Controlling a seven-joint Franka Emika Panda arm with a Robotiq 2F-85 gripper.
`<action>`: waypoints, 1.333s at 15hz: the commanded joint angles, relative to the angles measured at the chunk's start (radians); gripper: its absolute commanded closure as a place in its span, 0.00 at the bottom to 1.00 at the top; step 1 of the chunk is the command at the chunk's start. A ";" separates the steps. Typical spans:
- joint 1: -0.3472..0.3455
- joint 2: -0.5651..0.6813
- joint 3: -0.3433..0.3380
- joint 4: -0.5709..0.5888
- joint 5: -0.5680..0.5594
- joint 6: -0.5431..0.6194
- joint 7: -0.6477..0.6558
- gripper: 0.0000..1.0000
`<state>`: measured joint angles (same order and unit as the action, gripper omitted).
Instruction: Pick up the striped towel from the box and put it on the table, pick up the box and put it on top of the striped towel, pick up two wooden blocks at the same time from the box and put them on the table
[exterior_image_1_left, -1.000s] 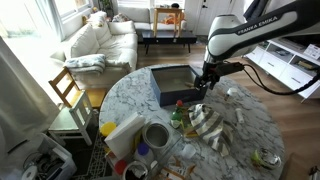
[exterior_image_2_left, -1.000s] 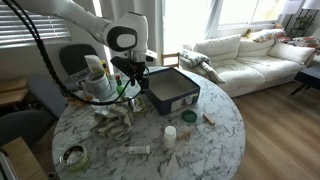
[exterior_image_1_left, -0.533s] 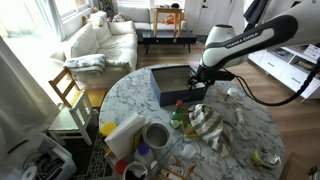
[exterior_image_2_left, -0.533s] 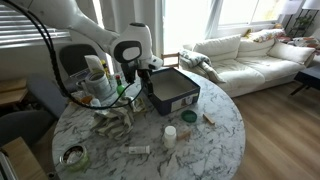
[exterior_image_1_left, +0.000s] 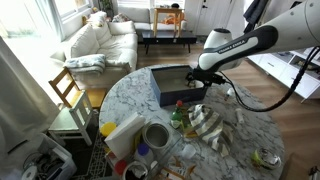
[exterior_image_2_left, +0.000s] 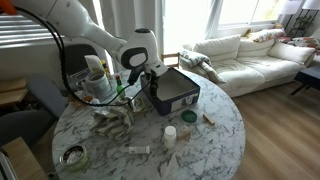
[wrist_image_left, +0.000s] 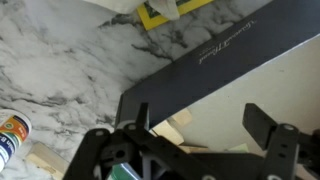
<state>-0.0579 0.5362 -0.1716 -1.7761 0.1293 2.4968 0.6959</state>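
Observation:
The dark box (exterior_image_1_left: 176, 86) sits on the marble table in both exterior views (exterior_image_2_left: 172, 90). The striped towel (exterior_image_1_left: 207, 122) lies crumpled on the table beside the box, also in an exterior view (exterior_image_2_left: 114, 110). My gripper (exterior_image_1_left: 200, 80) hovers over the box's near corner (exterior_image_2_left: 150, 80). In the wrist view the gripper (wrist_image_left: 200, 125) is open and empty. One finger is by the dark box wall (wrist_image_left: 210, 60), the other over the pale inside. Pale wooden blocks (wrist_image_left: 152, 138) lie in the box corner between the fingers.
Cups, a large open can (exterior_image_1_left: 156, 135), a yellow-and-white package (exterior_image_1_left: 122, 133) and small bottles crowd the table edge. A tape ring (exterior_image_2_left: 73, 156), a white bottle (exterior_image_2_left: 170, 135) and small items lie on the marble. A wooden chair (exterior_image_1_left: 68, 92) and a sofa (exterior_image_2_left: 250, 55) stand nearby.
The arm has swung sideways and the gripper has moved lower over the box's corner. It stays open. Box and towel have not moved.

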 joint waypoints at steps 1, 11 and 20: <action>0.054 0.064 -0.069 0.041 -0.011 0.034 0.208 0.29; 0.108 0.138 -0.175 0.140 -0.091 0.024 0.736 1.00; 0.048 0.074 -0.174 0.168 -0.116 -0.040 0.774 0.99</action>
<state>0.0164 0.6505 -0.3423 -1.6120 0.0353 2.5058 1.4498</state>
